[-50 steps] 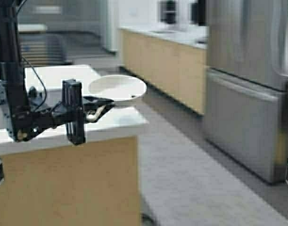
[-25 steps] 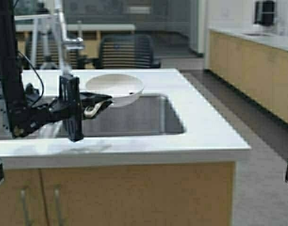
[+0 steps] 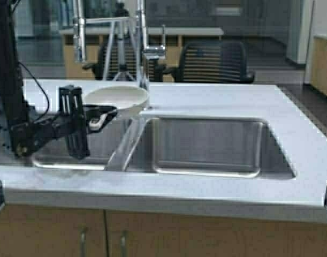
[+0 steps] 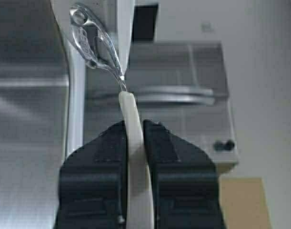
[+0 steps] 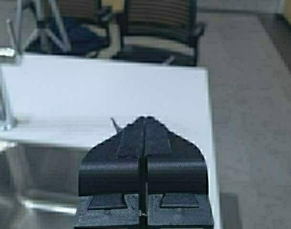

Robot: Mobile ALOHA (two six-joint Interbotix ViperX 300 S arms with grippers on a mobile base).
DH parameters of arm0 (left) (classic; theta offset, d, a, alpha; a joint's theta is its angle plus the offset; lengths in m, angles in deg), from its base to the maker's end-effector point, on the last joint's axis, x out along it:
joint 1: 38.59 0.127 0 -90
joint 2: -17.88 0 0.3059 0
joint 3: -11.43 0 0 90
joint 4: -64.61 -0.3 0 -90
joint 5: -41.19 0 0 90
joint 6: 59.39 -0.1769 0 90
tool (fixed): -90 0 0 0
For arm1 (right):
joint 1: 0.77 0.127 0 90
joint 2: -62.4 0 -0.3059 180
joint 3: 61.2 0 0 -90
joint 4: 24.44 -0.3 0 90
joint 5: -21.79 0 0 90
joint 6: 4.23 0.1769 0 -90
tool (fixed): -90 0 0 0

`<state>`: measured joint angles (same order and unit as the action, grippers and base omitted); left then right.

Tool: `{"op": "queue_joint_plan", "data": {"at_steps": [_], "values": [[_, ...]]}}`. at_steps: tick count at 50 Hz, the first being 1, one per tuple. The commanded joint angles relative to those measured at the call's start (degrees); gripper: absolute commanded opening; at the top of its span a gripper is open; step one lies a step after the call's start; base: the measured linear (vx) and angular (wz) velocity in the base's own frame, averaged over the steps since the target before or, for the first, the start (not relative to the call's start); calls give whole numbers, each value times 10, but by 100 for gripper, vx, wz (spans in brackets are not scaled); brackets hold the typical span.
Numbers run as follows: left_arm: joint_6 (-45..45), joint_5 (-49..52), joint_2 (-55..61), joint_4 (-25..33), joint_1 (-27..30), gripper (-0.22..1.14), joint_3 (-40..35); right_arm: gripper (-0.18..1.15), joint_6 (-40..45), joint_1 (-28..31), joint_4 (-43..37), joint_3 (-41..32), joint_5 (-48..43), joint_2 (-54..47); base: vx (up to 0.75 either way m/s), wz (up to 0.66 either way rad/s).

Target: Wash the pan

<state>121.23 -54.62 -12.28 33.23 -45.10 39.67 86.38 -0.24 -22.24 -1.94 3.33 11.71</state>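
Driving round, the robot now faces the double sink (image 3: 206, 144); left gripper (image 3: 101, 115) clamped on the pan (image 3: 116, 99) handle above its left basin, in front of the faucet (image 3: 144, 48); right gripper (image 5: 144, 136) closed, empty.

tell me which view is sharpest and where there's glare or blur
High view: soft all over, with pale glare on the counter and sink walls. Left wrist view: the left tool and pan handle are fairly crisp, the steel behind smeared with reflections. Right wrist view: the right tool is sharp, the chairs hazy.
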Motion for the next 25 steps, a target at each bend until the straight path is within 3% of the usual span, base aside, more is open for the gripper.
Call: {"op": "queue_joint_plan", "data": {"at_steps": [1, 13, 25], "values": [[6, 11, -11, 21, 16, 3, -25, 6, 0, 0, 1, -7, -6, -2, 15, 20], [25, 65, -25, 20, 23, 3, -55, 6, -4, 0, 1, 0, -6, -2, 15, 22], [31, 66, -67, 1, 11, 3, 22, 6, -1, 0, 1, 0, -6, -2, 14, 10]]}}
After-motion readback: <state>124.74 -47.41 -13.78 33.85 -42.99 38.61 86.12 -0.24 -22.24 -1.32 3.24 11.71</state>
